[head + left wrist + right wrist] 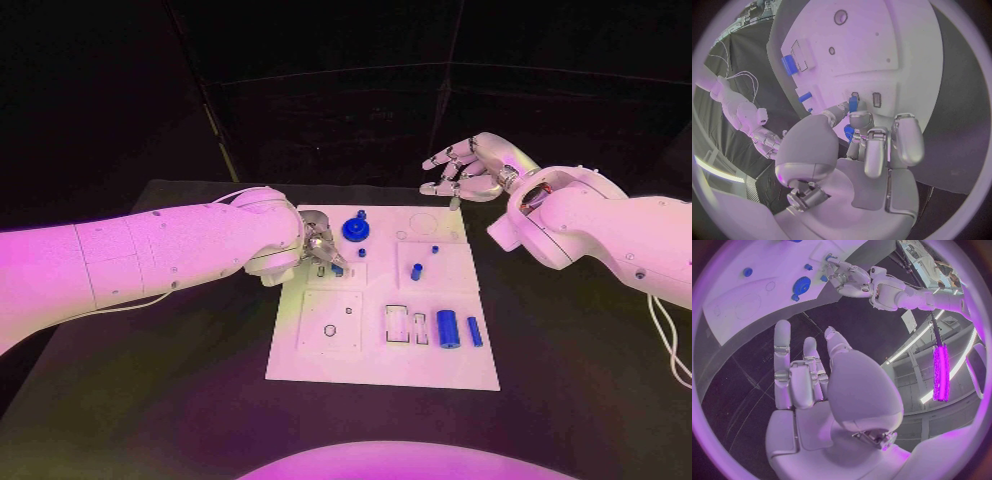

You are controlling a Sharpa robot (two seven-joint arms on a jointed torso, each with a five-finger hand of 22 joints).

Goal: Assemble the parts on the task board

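Note:
The white task board (378,352) lies mid-table. My left hand (317,243) hovers over its far left part and pinches a small blue peg (853,104) between thumb and a finger, just above two small slots (877,99). The peg (338,268) pokes out below the fingers. A round blue knob (356,232) stands close beside that hand. Short blue pegs (415,270) stand mid-board, and a blue cylinder (447,328) and a thin blue bar (475,331) lie to the right. My right hand (469,168) is raised beyond the board's far right corner, fingers apart, holding nothing.
Open recesses (398,323) and a round hole (329,330) mark the board's near half. The black table (173,400) surrounds the board. In the right wrist view the board (748,305), the knob (802,285) and my left hand (848,277) lie ahead of the right hand's fingers (804,365).

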